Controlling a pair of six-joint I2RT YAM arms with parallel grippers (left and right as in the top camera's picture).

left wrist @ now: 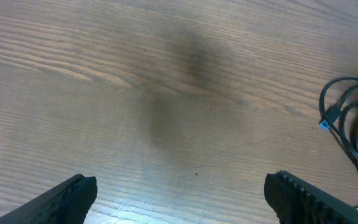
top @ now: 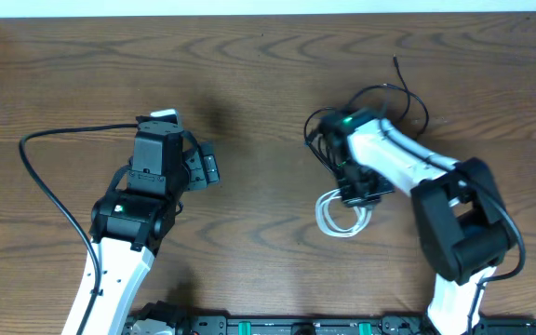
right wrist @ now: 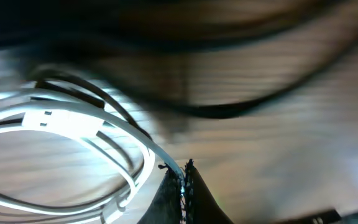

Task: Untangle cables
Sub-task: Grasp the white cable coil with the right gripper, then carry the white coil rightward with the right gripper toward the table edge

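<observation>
The cables lie in a tangle right of centre. Black cables (top: 380,100) lie in loops beneath my right arm's wrist, and a white cable (top: 338,216) sits coiled just below it. My right gripper (top: 361,194) is down at the white coil, shut on a strand of the white cable (right wrist: 61,118), which runs in between the fingers at the gripper's tip (right wrist: 180,177). A black cable (right wrist: 229,112) crosses blurred behind. My left gripper (top: 203,167) is open over bare table, well left of the tangle. Nothing lies between the left gripper's fingers (left wrist: 180,186). Black cable loops (left wrist: 353,118) show at the right edge.
A thick black wire (top: 45,177) curves from the left arm across the table's left side. A small blue plug end (left wrist: 324,123) sticks out of the black loops. The wooden table (top: 249,74) stretches bare along the back.
</observation>
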